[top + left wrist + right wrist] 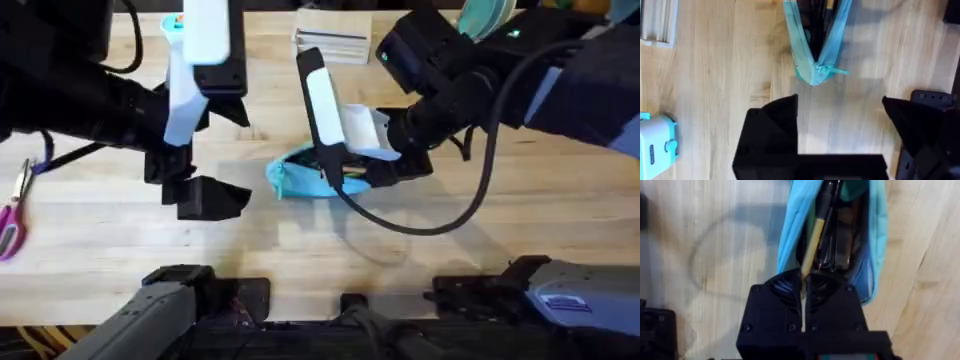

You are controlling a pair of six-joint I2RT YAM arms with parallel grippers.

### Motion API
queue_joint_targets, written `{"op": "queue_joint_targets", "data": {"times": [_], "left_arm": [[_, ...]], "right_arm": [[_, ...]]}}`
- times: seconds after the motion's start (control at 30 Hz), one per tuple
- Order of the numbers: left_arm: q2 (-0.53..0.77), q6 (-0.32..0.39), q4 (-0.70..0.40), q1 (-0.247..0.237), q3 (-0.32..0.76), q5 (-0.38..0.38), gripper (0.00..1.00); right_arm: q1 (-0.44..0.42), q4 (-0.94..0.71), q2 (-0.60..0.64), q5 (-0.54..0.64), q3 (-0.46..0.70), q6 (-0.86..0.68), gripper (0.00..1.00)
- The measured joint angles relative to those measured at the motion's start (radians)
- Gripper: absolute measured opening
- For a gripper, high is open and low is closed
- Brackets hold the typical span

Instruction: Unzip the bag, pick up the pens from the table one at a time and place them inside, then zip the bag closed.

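We are lowering a yellow pen into the open turquoise bag.

Our right end effector [804,287] is clenched on the yellow pen [812,247], whose far end points into the gaping bag [300,178] lying mid-surface [420,290]; other pens already lie inside. Our left end effector [840,120] hangs released just beside the bag's closed end. To do this well, we should slide the pen lengthwise along the opening and let go only once it clears the zipper edge.
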Motion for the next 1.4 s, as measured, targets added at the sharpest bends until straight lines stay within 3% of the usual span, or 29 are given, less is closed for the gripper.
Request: {"op": "queue_joint_targets", "data": {"times": [0.53, 0.73, 1.03, 1.07, 1.2, 1.23, 1.27, 1.4], "left_arm": [[0.000, 0.000, 0.000, 0.000, 0.000, 0.000, 0.993], [0.000, 0.000, 0.000, 0.000, 0.000, 0.000, 0.993], [0.000, 0.000, 0.000, 0.000, 0.000, 0.000, 0.994], [0.000, 0.000, 0.000, 0.000, 0.000, 0.000, 0.994], [0.000, 0.000, 0.000, 0.000, 0.000, 0.000, 0.993], [0.000, 0.000, 0.000, 0.000, 0.000, 0.000, 0.993], [0.000, 0.000, 0.000, 0.000, 0.000, 0.000, 0.993], [0.000, 0.000, 0.000, 0.000, 0.000, 0.000, 0.993]], "right_arm": [[0.007, 0.197, 0.119, -0.004, 0.000, 0.000, 0.033], [0.046, 0.232, 0.183, -0.008, 0.000, 0.000, 0.033], [0.095, 0.250, 0.184, -0.008, 0.000, 0.000, 0.037], [0.095, 0.257, 0.184, -0.008, 0.000, -0.001, 0.300], [0.095, 0.268, 0.184, -0.008, 0.000, 0.000, 0.878], [0.095, 0.266, 0.184, -0.008, 0.000, -0.003, 0.963], [0.095, 0.264, 0.184, -0.008, 0.000, -0.003, 0.989], [0.095, 0.263, 0.184, -0.008, 0.000, 0.002, 0.996]]}}
